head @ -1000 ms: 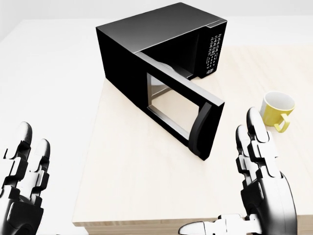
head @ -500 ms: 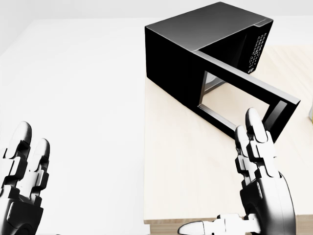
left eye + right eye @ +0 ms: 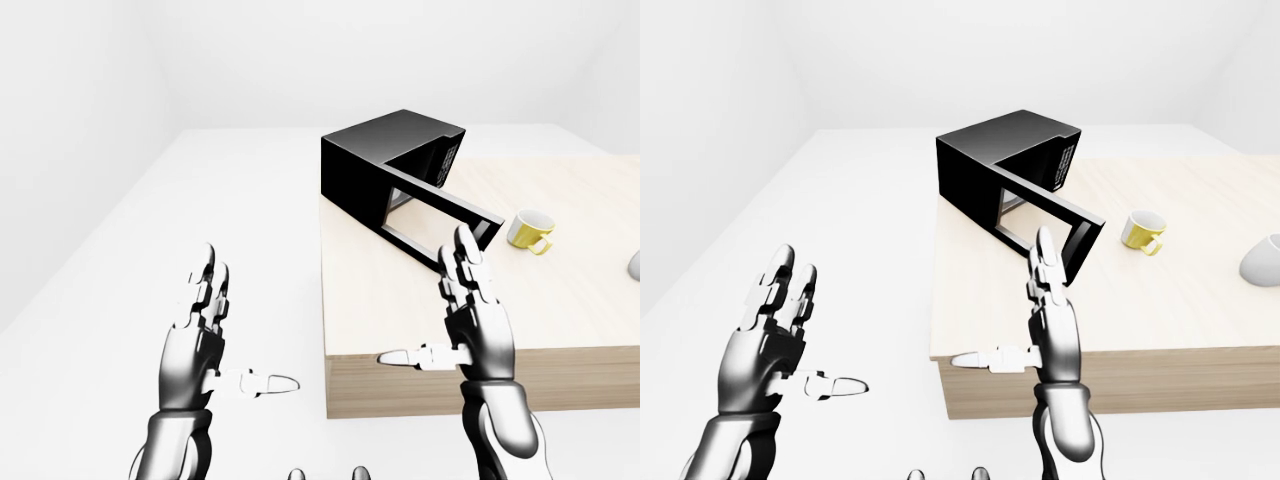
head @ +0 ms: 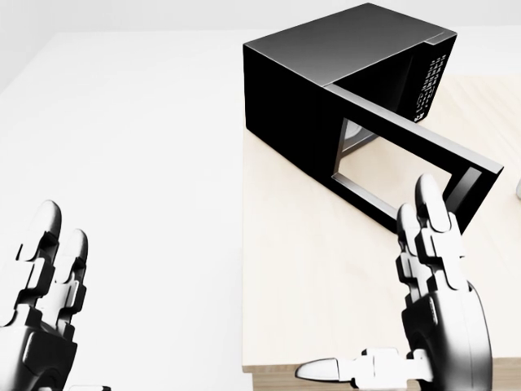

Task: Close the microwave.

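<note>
The black microwave (image 4: 326, 77) stands on the left end of a light wooden table (image 3: 560, 300). Its door (image 4: 407, 159) is swung wide open toward the bottom right of the head view, with the handle end (image 4: 474, 194) outermost. My right hand (image 4: 419, 305) is open, fingers upright and thumb out to the left. Its fingertips (image 4: 430, 204) are just below the door's outer end, and I cannot tell whether they touch it. My left hand (image 4: 45, 281) is open and empty at the lower left, off the table.
A yellow mug (image 3: 1140, 232) stands on the table to the right of the door. A pale rounded bowl (image 3: 1265, 262) sits at the far right edge. The table's left edge (image 4: 244, 244) runs just under the microwave's left corner, with white floor to its left.
The whole picture shifted a second ago, putting the microwave further right and the mug out of the head view: the camera moved. Since then the hands barely moved. The door stays open.
</note>
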Motion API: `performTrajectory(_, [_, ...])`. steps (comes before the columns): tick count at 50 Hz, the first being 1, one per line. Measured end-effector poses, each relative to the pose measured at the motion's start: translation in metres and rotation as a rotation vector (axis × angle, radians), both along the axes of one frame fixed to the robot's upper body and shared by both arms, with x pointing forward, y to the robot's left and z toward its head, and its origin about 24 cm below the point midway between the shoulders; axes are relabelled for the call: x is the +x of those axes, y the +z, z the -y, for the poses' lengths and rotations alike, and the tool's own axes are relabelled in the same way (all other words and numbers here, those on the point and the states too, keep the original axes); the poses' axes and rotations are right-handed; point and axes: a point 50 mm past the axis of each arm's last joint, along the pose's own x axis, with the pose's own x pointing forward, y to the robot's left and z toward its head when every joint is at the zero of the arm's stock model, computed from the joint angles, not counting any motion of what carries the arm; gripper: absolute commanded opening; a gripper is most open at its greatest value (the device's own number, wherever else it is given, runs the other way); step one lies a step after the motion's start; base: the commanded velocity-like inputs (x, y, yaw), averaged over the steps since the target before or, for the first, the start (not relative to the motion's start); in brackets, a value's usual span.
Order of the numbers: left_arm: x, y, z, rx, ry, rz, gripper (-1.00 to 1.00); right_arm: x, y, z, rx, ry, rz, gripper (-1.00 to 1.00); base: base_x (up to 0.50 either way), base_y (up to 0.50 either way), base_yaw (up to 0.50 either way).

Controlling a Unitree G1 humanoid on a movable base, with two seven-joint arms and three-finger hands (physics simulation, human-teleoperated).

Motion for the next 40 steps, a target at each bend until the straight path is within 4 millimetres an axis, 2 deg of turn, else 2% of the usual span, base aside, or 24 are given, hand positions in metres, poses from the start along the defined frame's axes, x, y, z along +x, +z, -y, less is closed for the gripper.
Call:
performTrajectory(6, [0.0001,0.0005,0.0003,0.008,0.001,0.002,1.0,-0.0002,0.0024,-0.0003,0.007,0.0,0.011,1.0,0.06,0.0,0.0])
performTrajectory(36, [-0.0009,0.0009,-0.0004,0.003,0.003,0.003,1.0,-0.001,0.0055,-0.0006,0.014,0.008,0.026,1.0,0.5,0.04,0.0])
performTrajectory(40, [-0.0015,0.0001,-0.0001,-0.001,0.0,-0.002,1.0,-0.0008,0.0041,-0.0004,0.011,0.002,0.019,1.0,0.07,0.01,0.0])
